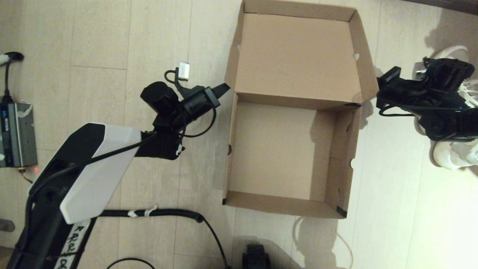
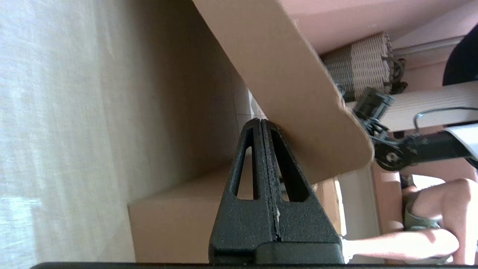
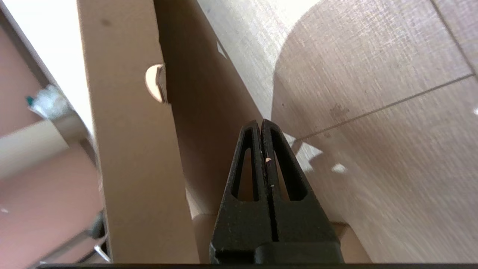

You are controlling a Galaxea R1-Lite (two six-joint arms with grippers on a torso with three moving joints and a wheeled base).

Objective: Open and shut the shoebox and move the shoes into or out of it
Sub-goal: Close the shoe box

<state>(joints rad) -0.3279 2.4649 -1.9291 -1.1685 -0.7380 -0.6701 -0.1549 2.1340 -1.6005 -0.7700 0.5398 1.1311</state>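
The brown cardboard shoebox [image 1: 287,209] stands open on the floor, and nothing lies inside it. Its lid [image 1: 295,56] is tipped back on the far side. My left gripper [image 1: 225,87] is shut, and its tips [image 2: 260,120] rest against the lid's left side flap [image 2: 291,86]. Also shut and holding nothing, my right gripper [image 1: 384,80] sits just outside the lid's right side flap [image 3: 127,149]. The white shoes [image 1: 457,155] lie on the floor to the right of the box, partly hidden behind my right arm.
A grey power unit [image 1: 16,134] sits on the floor at the far left. Black cables [image 1: 164,213] run across the floor in front of the box. A wicker basket [image 2: 364,59] and a person's legs [image 2: 429,224] show beyond the box.
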